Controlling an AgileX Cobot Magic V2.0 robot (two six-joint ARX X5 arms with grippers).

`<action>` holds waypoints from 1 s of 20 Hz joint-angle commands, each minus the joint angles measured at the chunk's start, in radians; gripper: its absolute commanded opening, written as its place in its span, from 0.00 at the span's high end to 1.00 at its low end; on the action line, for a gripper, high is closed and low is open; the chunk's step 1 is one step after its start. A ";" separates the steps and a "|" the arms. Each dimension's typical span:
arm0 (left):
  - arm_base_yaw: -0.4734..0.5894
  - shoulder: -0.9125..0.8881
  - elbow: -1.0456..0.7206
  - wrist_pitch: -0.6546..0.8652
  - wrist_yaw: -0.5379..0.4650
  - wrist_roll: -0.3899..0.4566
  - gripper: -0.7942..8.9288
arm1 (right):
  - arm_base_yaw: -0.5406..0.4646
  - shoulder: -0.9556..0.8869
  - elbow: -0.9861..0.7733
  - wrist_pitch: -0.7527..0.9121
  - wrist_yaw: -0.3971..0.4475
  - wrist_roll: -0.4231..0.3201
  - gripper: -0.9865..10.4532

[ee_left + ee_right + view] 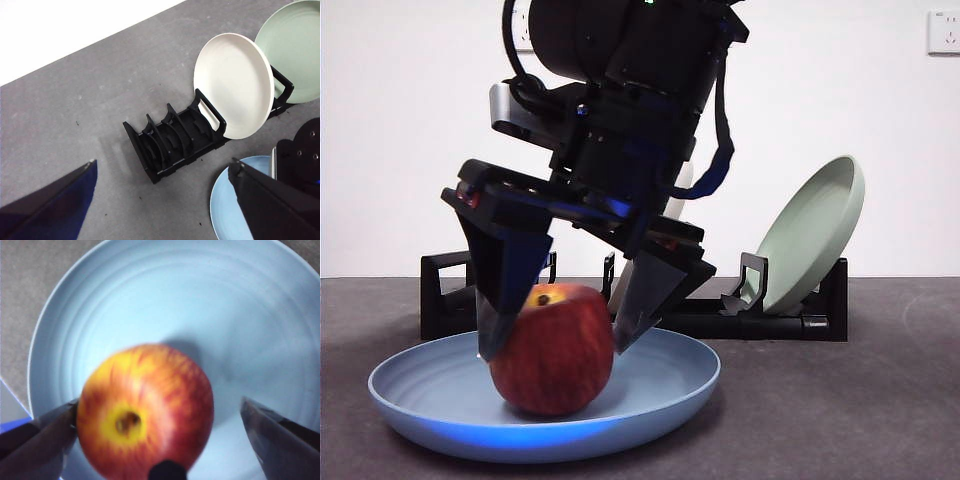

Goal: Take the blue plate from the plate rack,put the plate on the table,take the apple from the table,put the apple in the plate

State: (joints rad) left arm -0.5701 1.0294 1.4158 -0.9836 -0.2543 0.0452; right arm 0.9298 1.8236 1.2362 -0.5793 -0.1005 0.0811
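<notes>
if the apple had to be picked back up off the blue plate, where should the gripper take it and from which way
Probably from above, across its widest middle. The apple sits stem-up in the blue plate, whose raised rim hampers a low sideways approach. The right gripper already straddles its round flanks that way, jaws open.

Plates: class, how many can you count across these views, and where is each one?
3. The blue plate lies flat on the table, holding the apple. The cream-white plate and sage-green plate stand in the plate rack.

Lab test bench: bare white wall (880, 150), wall socket (943, 32) at 2 o'clock, plain grey table (840, 410), robot arm (620, 60).
</notes>
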 commanded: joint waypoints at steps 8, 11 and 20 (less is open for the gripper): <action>0.003 -0.003 -0.003 -0.004 0.016 0.008 0.47 | -0.012 -0.097 0.111 -0.091 0.031 -0.012 0.42; 0.003 -0.003 -0.003 0.013 0.076 0.007 0.47 | -0.021 -0.172 0.142 -0.136 0.100 -0.038 0.42; 0.003 -0.002 -0.003 0.047 0.235 0.014 0.80 | -0.146 -0.491 0.145 -0.248 0.159 -0.074 0.83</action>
State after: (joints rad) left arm -0.5701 1.0294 1.4158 -0.9489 -0.0288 0.0463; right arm 0.7849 1.3426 1.3857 -0.8280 0.0563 0.0250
